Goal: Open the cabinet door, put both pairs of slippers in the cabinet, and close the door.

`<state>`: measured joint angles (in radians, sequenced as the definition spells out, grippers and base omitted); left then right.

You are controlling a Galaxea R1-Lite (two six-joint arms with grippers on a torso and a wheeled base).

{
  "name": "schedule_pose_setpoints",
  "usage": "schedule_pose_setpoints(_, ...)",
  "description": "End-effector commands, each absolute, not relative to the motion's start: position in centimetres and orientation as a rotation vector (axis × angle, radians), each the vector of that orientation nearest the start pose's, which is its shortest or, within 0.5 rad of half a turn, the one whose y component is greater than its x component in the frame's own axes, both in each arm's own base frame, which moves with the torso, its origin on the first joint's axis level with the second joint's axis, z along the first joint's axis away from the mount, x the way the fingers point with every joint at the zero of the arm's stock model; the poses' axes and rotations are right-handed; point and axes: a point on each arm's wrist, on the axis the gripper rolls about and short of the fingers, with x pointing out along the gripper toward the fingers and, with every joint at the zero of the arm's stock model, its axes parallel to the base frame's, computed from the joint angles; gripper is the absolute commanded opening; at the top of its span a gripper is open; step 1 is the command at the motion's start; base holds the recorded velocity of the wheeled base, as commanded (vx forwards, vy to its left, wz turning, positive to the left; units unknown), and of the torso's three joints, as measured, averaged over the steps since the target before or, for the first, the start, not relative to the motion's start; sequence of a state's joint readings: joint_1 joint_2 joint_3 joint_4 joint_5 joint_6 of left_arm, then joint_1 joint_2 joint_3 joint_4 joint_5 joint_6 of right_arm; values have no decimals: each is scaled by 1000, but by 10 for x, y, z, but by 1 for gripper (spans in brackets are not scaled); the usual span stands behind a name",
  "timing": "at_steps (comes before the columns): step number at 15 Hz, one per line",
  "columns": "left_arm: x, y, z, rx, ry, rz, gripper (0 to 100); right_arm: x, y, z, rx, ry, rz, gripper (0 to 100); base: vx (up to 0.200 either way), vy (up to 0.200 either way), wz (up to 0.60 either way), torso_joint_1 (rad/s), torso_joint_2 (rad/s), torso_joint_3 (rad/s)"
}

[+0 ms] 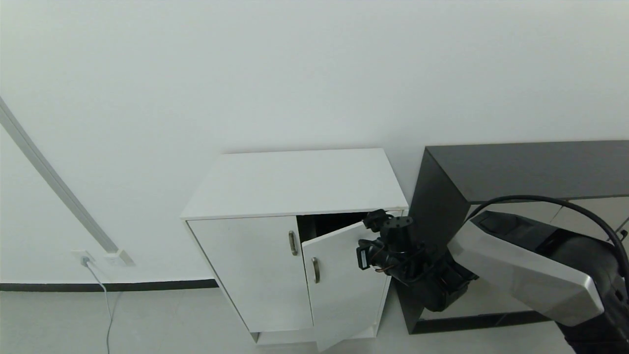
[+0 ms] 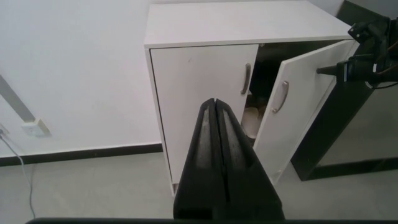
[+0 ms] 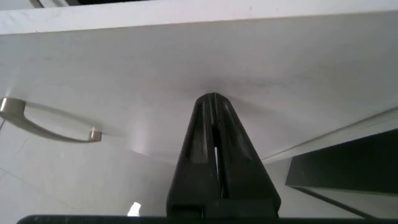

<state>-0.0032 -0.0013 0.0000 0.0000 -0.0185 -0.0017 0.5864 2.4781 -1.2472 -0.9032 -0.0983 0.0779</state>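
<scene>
Left wrist view: left claw [image 2: 214, 102], pressed together, hangs before the white cabinet [image 2: 236, 22], its left door [image 2: 199, 93] shut, a pale slipper [image 2: 251, 119] inside the gap, right door [image 2: 305, 106] ajar, and the right claw [image 2: 320, 70], also pressed together, tips against that door's outer face.

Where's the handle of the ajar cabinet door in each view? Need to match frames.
Head view: door handle upright near the free edge of the ajar door, lower centre.
Left wrist view: door handle by that door's free edge, next to the closed door's handle.
Right wrist view: door handle close up on the door face, off to one side of the right gripper.
Shared landmark: the ajar door's white face.
</scene>
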Motion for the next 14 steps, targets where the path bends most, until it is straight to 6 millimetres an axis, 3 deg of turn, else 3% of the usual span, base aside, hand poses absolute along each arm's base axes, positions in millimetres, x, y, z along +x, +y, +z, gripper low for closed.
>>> schedule_pose_setpoints(1,-23,0,75,-5,0,-21,0,390,255,15,-30,318,467,0,0,0,0,0,0,0)
schedule_pose_setpoints(7,-23,0,75,-6,0,-9,0,402,256,7,-24,303,454,0,0,0,0,0,0,0)
schedule_pose_setpoints(14,-23,0,75,-6,0,-9,0,412,254,12,-17,291,440,0,0,0,0,0,0,0)
